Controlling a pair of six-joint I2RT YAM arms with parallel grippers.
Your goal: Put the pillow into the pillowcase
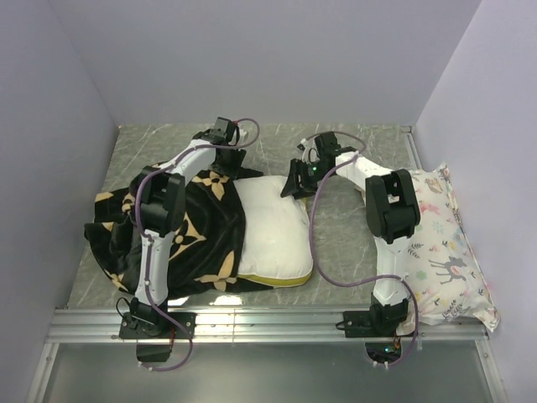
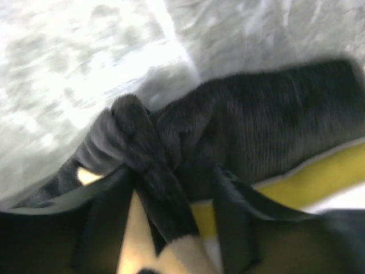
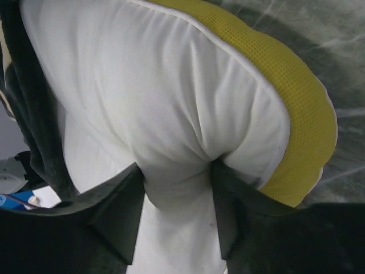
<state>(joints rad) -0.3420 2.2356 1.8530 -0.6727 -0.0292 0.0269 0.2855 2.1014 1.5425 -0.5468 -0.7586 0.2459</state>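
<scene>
In the top view, the pillow lies at the centre of the frame on the counter. Its left end is tucked into the pillowcase, which spreads toward the lower left. How deep it reaches under the plush we cannot tell, but a broad white part is uncovered, so we judge the job only partly done. The left end effector sits at the case's upper edge and the right end effector at the pillow's upper corner. A deer-print pillow lies well apart at the right edge.

In the left wrist view, low in the frame, the left end effector is closing on a bunched fold of black plush at the case's mouth. The yellow band shows at the right, just under the hem. We read this grip as meant to hold the opening so the case can be drawn over.

In the right wrist view, at lower centre, the right end effector is closing on a pucker of the pillow's white cover, and the band arcs along the upper right. We think that hold is meant to steady or push the pillow against the pull.
</scene>
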